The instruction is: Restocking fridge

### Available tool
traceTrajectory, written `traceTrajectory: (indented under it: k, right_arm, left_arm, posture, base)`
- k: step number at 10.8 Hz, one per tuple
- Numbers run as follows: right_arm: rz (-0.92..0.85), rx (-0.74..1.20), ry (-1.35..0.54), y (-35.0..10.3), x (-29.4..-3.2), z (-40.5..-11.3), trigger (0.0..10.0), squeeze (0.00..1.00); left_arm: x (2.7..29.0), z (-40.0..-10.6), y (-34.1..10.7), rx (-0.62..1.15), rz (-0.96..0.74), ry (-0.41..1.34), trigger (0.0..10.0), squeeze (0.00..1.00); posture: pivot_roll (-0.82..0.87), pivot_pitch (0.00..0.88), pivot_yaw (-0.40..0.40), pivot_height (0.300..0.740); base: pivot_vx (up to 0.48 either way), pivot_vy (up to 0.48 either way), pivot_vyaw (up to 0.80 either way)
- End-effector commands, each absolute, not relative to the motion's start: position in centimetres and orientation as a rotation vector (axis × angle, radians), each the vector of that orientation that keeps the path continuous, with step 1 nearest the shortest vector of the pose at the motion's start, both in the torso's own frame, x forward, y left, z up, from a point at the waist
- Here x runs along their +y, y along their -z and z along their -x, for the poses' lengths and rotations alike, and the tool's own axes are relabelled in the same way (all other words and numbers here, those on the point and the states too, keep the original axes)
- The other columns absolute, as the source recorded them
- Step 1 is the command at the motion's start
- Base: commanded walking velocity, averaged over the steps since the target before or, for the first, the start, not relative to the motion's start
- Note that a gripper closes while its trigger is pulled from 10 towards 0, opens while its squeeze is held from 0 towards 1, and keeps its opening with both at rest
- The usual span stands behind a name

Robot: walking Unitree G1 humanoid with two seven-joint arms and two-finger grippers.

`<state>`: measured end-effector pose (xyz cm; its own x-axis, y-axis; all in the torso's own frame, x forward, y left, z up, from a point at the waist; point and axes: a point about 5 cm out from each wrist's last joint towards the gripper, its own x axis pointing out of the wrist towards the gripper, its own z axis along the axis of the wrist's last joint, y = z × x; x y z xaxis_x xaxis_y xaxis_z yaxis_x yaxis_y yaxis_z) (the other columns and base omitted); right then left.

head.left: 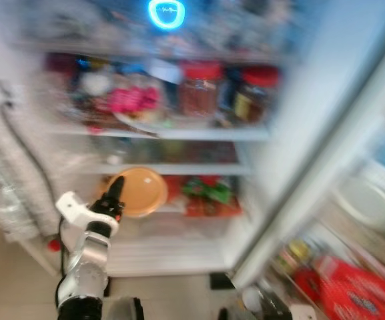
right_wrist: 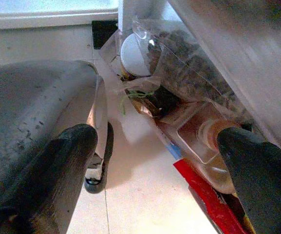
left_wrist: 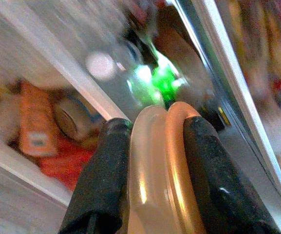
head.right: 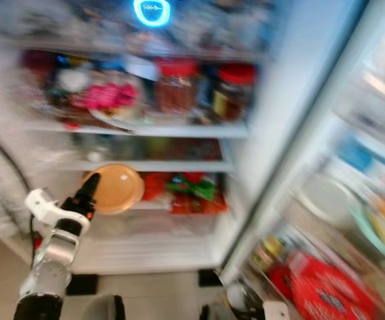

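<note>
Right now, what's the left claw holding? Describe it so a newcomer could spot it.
Look into the open fridge, at the lower shelf below the red-lidded jars. In front of it the left claw grips a round orange plate by its rim. It is the only flat orange disc among the jars and packets.

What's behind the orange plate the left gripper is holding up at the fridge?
Behind the orange plate, held by the left gripper, is a lower fridge shelf with red and green packets beside it. What sits directly behind the plate is covered.

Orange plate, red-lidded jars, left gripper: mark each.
orange plate point(head.left: 141, 191), left eye view, middle of its face
red-lidded jars point(head.left: 199, 90), left eye view, body of left jar
left gripper point(left_wrist: 150, 161), left wrist view, between fingertips
</note>
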<state>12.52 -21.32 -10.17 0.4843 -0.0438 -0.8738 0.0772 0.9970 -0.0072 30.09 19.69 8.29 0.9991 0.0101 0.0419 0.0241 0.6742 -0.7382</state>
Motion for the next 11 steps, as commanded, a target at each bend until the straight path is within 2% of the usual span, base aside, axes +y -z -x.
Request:
traceTrajectory:
  k: [1, 8, 11]
  right_arm:
    - [-0.054, 1.044, 0.038, 10.1, -20.2, -13.1, 10.0, 0.00]
    - [-0.062, 1.050, 0.034, 10.2, -20.2, -13.1, 10.0, 0.00]
    - [-0.076, 1.047, 0.046, 10.2, -20.3, -13.1, 10.0, 0.00]
  left_arm:
    - [19.8, -30.2, -8.3, -0.044, 0.804, 0.007, 10.0, 0.00]
    - [19.5, -30.2, -8.1, -0.031, 0.801, 0.018, 10.0, 0.00]
    - [18.6, -30.2, -7.5, 0.029, 0.782, 0.076, 10.0, 0.00]
  posture:
    - [-0.08, 0.017, -0.079, 0.637]
    - [-0.09, 0.028, -0.080, 0.637]
    - [-0.09, 0.031, -0.081, 0.637]
  base:
    - [0.274, 0.000, 0.00]
    - [0.273, 0.000, 0.00]
    - [0.273, 0.000, 0.00]
